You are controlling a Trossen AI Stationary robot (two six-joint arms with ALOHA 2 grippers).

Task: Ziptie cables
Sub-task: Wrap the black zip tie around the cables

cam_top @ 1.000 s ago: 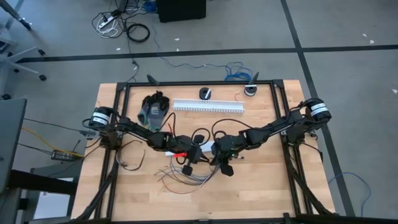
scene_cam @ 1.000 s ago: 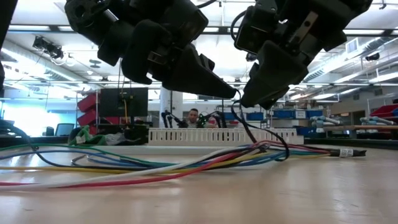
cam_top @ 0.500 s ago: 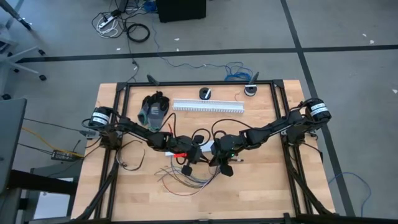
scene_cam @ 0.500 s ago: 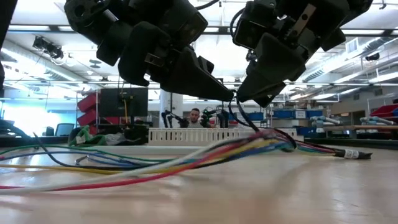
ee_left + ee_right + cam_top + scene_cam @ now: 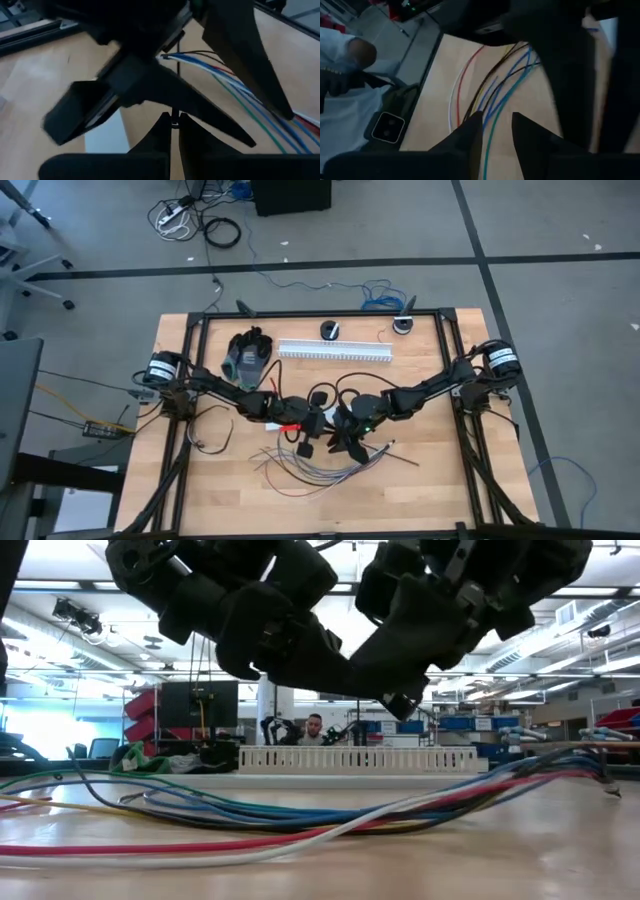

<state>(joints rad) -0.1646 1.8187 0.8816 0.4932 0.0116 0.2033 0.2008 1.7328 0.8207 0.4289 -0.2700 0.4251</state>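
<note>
The cables (image 5: 322, 468) are a loose bundle of blue, red, white, green and black wires. They lie flat on the wooden table near its front middle and also show in the low view (image 5: 300, 825). I cannot make out their module. My left gripper (image 5: 173, 124) hovers just above the table's middle (image 5: 316, 426), shut on a thin black strip that looks like a zip tie. My right gripper (image 5: 497, 125) is open and hangs close to the right of the left one (image 5: 345, 442), over the wires (image 5: 495, 95). My left gripper pinches a thin black strip (image 5: 173, 118) between its two fingertips. Only a short piece shows above the tips, and it stands along the fingers. The strip is clear of the table. My right gripper's body hides the rest of the strip.
A white slotted duct (image 5: 335, 351) lies along the far side, with a grey-green glove (image 5: 246, 355) to its left and two round black parts (image 5: 329, 330) (image 5: 402, 325) behind it. Black frame rails (image 5: 190, 380) run along the table's sides. A person (image 5: 315, 727) stands beyond the table.
My right gripper has moved toward the table's left and near edge and has tipped over toward the left gripper. The wire bundle rose toward the grippers half a second ago. It has since dropped flat, and its end now lies farther to the right.
</note>
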